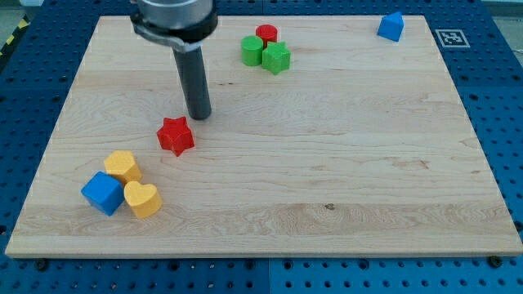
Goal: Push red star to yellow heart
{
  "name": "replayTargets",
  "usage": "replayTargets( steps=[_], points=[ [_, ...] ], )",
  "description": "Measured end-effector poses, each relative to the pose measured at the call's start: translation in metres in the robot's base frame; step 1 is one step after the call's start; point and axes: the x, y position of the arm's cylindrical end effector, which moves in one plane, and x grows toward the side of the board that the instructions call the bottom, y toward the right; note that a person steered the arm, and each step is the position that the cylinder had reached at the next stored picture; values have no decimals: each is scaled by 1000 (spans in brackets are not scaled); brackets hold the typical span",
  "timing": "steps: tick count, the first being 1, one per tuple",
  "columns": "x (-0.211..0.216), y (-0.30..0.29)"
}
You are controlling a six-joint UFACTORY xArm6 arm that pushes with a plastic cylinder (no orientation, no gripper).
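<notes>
On the wooden board (343, 163), my tip (198, 115) rests just beyond and right of the red star (176, 135), with the yellow heart (144, 199) nearer, at the left, beside a blue cube (102, 193).

Pale wooden board (327, 180) filling most of the view, light grain running left to right, a small dark knot toward the lower middle. Sitting on a blue perforated base (498, 106), rows of little round holes showing along the view's right, left and bottom edges. Black-and-white square marker (449, 37) stuck just off the board's top right corner. Bit of yellow-and-black hazard striping (11, 41) in the top left corner. Even, soft lighting, only short shadows. No walls or windows in frame, really.
</notes>
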Motion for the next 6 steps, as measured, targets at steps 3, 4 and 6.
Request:
replayTargets(
  steps=[3,4,6],
  points=[
    [55,-10],
    [78,-15],
    [88,-15]
  ],
)
